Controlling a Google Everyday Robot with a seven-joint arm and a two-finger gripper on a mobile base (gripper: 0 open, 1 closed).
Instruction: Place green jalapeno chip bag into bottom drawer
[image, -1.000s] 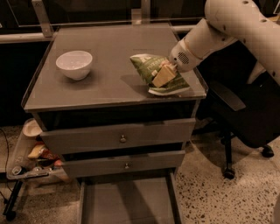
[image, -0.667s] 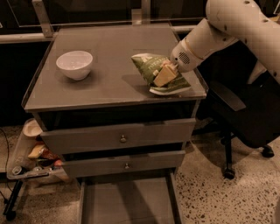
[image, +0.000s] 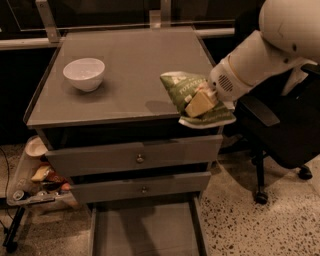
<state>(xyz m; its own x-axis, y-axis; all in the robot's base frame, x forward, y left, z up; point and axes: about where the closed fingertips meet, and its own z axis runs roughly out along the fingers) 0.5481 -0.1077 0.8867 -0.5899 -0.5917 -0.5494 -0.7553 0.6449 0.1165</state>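
Observation:
The green jalapeno chip bag (image: 186, 92) hangs lifted over the front right corner of the grey cabinet top (image: 130, 65), casting a shadow on it. My gripper (image: 201, 102) comes in from the right on a white arm and is shut on the bag, its pale finger (image: 198, 104) pressed across the bag's front. The bottom drawer (image: 142, 232) is pulled out below the cabinet, showing its flat grey floor and side rails. It lies below and to the left of the bag.
A white bowl (image: 84, 73) stands on the cabinet top at the left. Two upper drawers (image: 135, 157) with round knobs are closed. A black office chair (image: 280, 135) stands to the right. A rack of clutter (image: 35, 180) sits to the left on the floor.
The gripper has lifted the bag off the cabinet top and carried it towards the front right edge. The bowl and drawers have not moved.

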